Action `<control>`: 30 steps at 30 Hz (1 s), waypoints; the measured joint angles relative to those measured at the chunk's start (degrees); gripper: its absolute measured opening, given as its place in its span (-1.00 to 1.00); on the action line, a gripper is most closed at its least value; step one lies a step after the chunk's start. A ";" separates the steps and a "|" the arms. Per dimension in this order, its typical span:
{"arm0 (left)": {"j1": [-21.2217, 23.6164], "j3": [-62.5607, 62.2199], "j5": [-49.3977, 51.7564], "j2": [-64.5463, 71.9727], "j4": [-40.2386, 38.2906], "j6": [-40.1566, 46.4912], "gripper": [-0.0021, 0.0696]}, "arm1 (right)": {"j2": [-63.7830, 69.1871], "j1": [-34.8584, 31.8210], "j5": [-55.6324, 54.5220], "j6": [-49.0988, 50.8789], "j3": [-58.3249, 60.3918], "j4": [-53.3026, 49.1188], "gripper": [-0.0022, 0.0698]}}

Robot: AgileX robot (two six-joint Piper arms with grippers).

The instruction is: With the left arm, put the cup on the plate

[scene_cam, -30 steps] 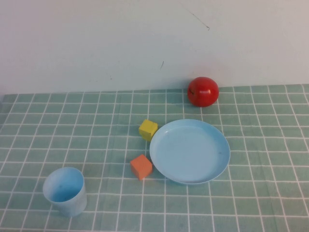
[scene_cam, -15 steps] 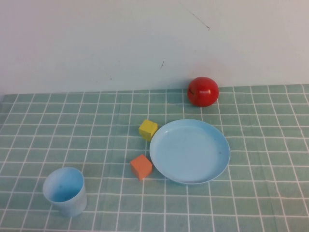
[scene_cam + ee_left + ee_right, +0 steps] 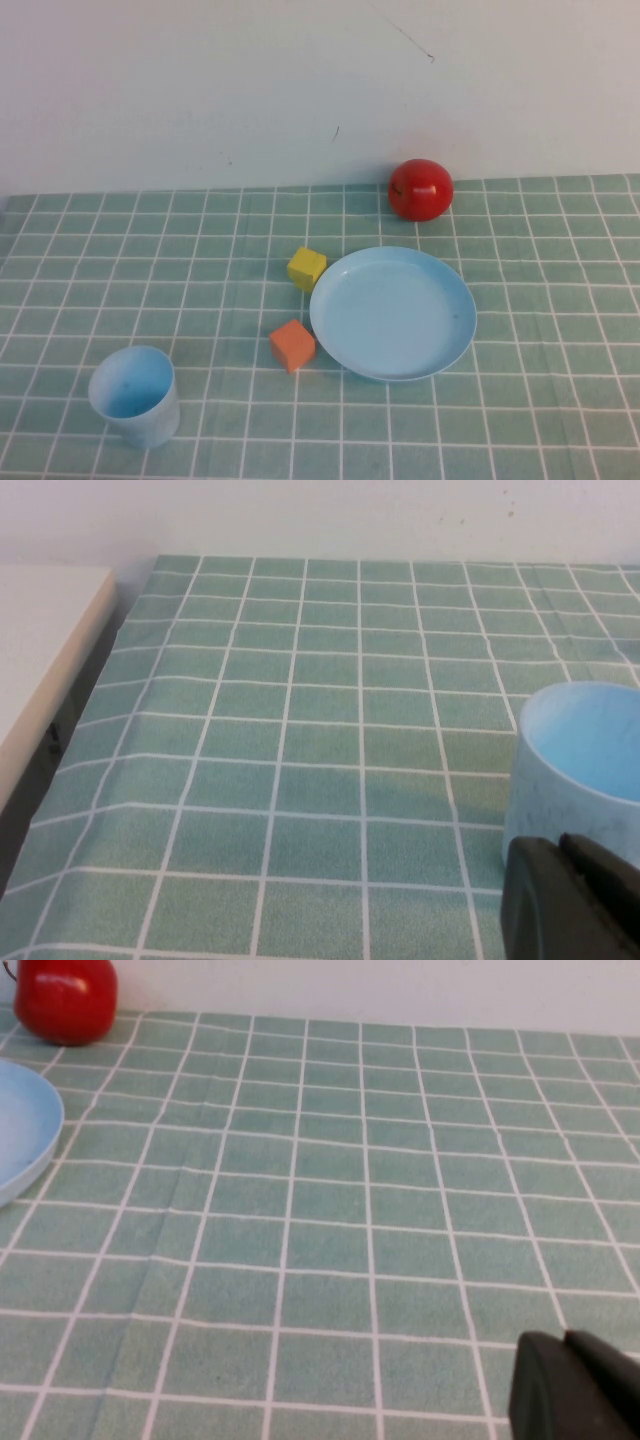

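The light blue cup [image 3: 135, 395] stands upright and empty at the near left of the green checked cloth. The light blue plate [image 3: 392, 312] lies empty in the middle, to the right of the cup. Neither arm shows in the high view. In the left wrist view, my left gripper [image 3: 558, 846] is shut and empty, just in front of the cup [image 3: 580, 760]. In the right wrist view, my right gripper [image 3: 563, 1342] is shut and empty over bare cloth, with the plate's edge [image 3: 20, 1130] off to one side.
A red apple [image 3: 420, 188] sits behind the plate by the wall and shows in the right wrist view [image 3: 62, 998]. A yellow cube [image 3: 306, 268] and an orange cube [image 3: 292, 345] lie just left of the plate. A white ledge [image 3: 40, 650] borders the cloth's left edge.
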 joint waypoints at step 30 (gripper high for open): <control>0.00 0.00 0.00 0.00 1.08 0.21 -0.95 | 0.00 0.00 0.00 0.00 0.00 0.00 -0.95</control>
